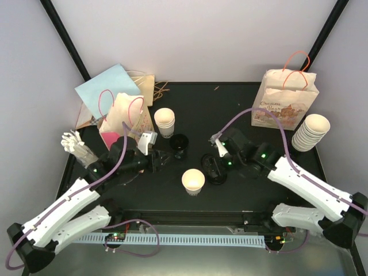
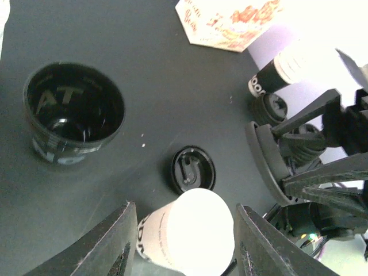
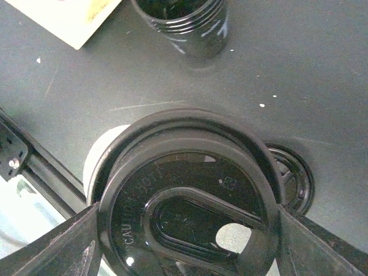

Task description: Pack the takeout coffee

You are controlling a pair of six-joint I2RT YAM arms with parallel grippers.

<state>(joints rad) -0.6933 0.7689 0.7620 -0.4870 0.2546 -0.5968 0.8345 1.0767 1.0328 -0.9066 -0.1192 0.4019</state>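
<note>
A white paper coffee cup [image 1: 193, 181] stands upright at the table's front middle. My left gripper [image 1: 165, 160] is just left of it. In the left wrist view the cup [image 2: 198, 236] sits between the open fingers [image 2: 115, 241], with a gap on each side. My right gripper [image 1: 215, 165] is shut on a black sip lid [image 3: 190, 201], held a little right of the cup [image 3: 98, 158]. A second black lid [image 1: 217, 177] lies flat on the table under it, also seen from the left wrist [image 2: 194, 168].
A black cup-shaped container [image 1: 180, 146] stands behind the cup. Stacks of white cups are at back centre [image 1: 165, 121] and far right [image 1: 310, 132]. A printed paper bag [image 1: 286, 99] stands back right, a pink-handled bag [image 1: 127, 118] back left, with white cutlery [image 1: 75, 144] beside it.
</note>
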